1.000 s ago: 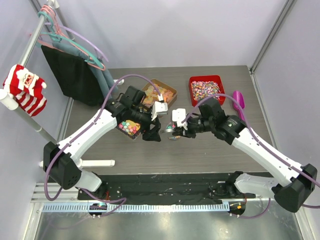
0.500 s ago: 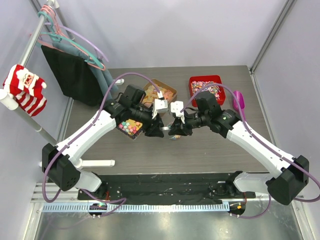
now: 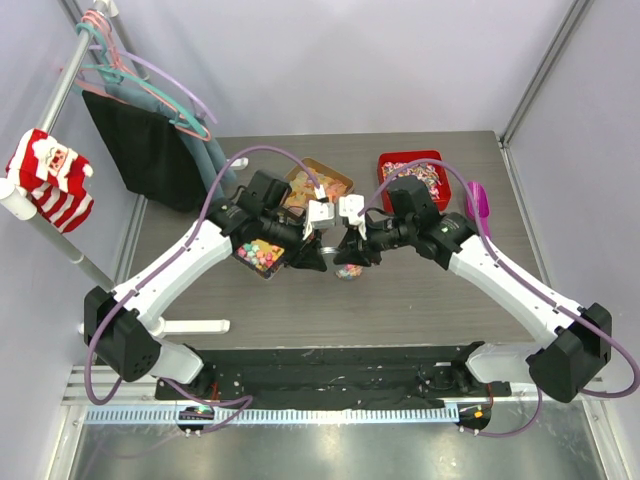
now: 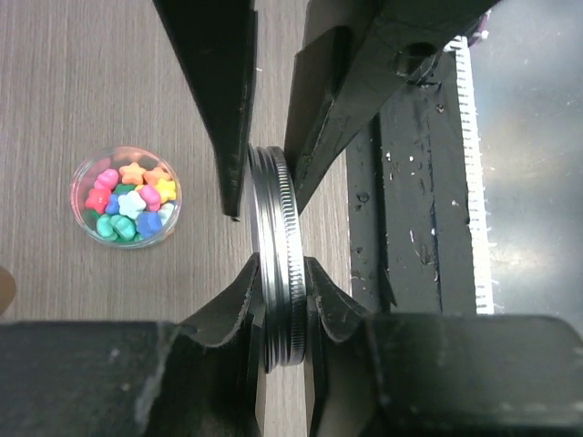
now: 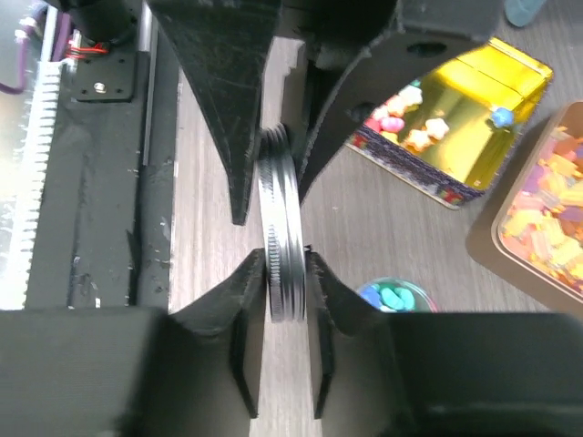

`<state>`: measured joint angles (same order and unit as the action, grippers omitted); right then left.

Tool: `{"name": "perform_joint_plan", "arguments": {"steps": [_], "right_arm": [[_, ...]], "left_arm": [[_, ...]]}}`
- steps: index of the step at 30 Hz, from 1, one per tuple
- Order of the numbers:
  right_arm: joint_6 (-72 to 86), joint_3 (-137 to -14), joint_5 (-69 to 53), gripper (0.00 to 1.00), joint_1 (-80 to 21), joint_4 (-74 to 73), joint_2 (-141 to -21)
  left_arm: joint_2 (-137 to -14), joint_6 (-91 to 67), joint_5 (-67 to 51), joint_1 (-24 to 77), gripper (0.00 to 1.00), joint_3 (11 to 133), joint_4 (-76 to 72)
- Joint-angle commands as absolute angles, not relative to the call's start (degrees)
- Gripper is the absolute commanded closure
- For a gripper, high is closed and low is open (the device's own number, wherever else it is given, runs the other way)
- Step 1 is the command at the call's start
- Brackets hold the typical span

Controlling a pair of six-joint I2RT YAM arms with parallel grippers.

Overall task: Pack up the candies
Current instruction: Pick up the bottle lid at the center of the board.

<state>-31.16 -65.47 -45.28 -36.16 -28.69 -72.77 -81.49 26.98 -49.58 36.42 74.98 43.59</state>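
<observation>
Pinching one threaded metal lid [image 4: 275,205] on edge, the left gripper [image 4: 280,266] clamps it and the right gripper [image 5: 284,261] is letting go. If the left grip is loose when the other releases, the lid may slip and drop onto the candies [image 4: 127,202] in their clear cup [image 4: 76,208] on the table [image 4: 91,73] below.

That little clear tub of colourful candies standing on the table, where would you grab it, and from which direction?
By its round side wall, jaws straddling the tub across its width, coming straight down from above. It stands upright and open, low and circular, with bare table around it, and the candies fill the inside.
</observation>
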Motion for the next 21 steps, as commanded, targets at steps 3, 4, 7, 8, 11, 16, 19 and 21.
{"name": "perform_joint_plan", "arguments": {"steps": [3,4,7,8,11,16,19,21], "right_arm": [[-35.4,-67.9,-37.5,0.51,-36.3,-27.6,-70.3],[-36.4,-67.7,-35.1,0.41,-36.3,-27.9,-69.9],[-41.3,-67.5,-30.0,0.19,-36.6,-29.1,-67.5],[-43.8,-67.4,-26.7,0.16,-37.1,-30.1,-67.1],[-46.7,-66.3,-22.4,0.06,-37.7,-30.4,-65.0],[-49.5,-64.0,-18.0,0.03,-39.7,-29.4,-63.8],[-47.6,-62.8,-15.4,0.01,-40.9,-26.0,-64.3],[-46.9,-63.0,-14.4,0.0,-41.6,-24.3,-65.3]], "left_arm": [[-80.9,21.5,-48.8,36.7,1.0,75.3,39.9],[-81.1,20.8,-49.6,36.5,1.0,75.4,39.8],[-81.7,17.1,-51.1,35.5,1.0,75.9,37.9],[-81.9,14.4,-51.1,34.7,1.0,76.1,37.1],[-83.1,5.9,-51.0,33.1,1.0,76.3,32.3],[-86.3,-7.3,-54.0,29.3,1.0,76.8,25.0],[-87.3,-16.0,-57.0,25.8,1.0,75.1,17.7],[-87.7,-23.2,-59.7,24.6,1.0,73.7,13.2]]}}
